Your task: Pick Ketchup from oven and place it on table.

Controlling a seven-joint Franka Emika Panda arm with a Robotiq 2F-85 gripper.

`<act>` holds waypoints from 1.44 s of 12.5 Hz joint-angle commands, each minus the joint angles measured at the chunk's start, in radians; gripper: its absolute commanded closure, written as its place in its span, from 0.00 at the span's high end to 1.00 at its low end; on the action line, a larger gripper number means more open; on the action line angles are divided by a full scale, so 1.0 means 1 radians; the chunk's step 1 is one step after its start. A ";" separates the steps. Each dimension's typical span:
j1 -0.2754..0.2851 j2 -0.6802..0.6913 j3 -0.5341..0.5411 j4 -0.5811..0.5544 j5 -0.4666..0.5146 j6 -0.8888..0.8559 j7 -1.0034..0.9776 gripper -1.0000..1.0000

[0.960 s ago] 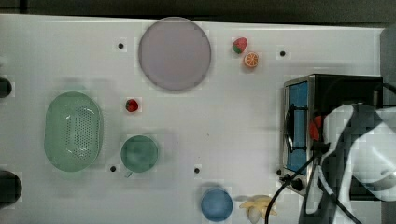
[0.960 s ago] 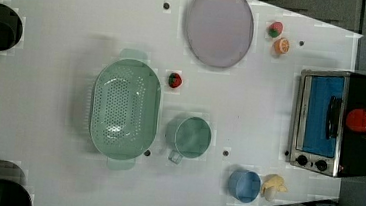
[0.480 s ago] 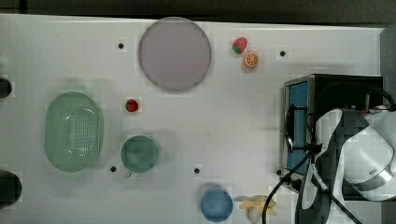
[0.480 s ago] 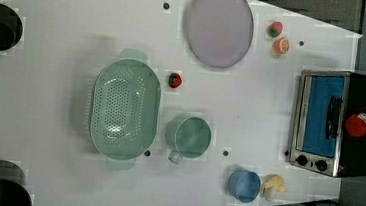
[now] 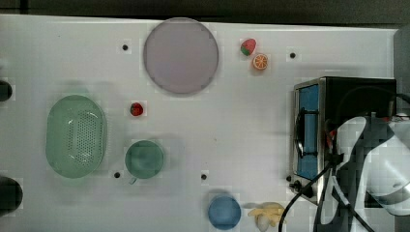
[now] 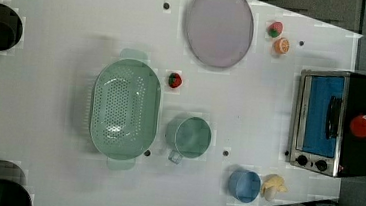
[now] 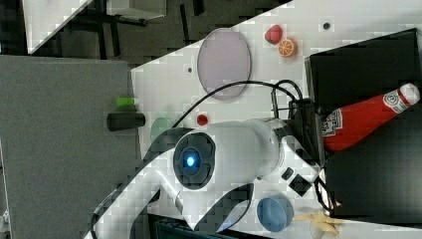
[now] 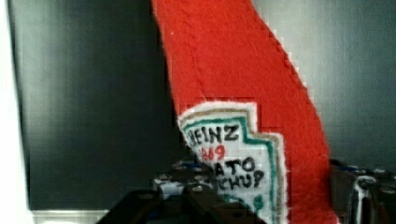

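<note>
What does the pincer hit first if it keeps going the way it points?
The ketchup: in the wrist view it stands right ahead of the pincer, its label at the fingers. Behind it is the oven's black top. Whether it is already touching, I cannot tell.

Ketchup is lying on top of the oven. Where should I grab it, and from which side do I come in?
Grip the ketchup across its wide lower body, around the label, rather than the tapering neck near the white cap. It lies flat on the oven roof, so come down from above with the fingers straddling its width. The gripper is already at that end, probably the right spot.
</note>
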 commanded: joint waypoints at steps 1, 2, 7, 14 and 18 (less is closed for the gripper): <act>0.028 -0.097 0.019 0.092 -0.049 -0.047 -0.001 0.65; 0.044 -0.120 0.029 0.140 -0.097 -0.097 -0.001 0.65; 0.110 -0.191 0.148 0.349 -0.151 -0.411 -0.001 0.65; 0.182 -0.202 0.462 0.314 -0.151 -0.526 -0.001 0.65; 0.185 -0.201 0.517 0.124 -0.151 -0.462 0.000 0.65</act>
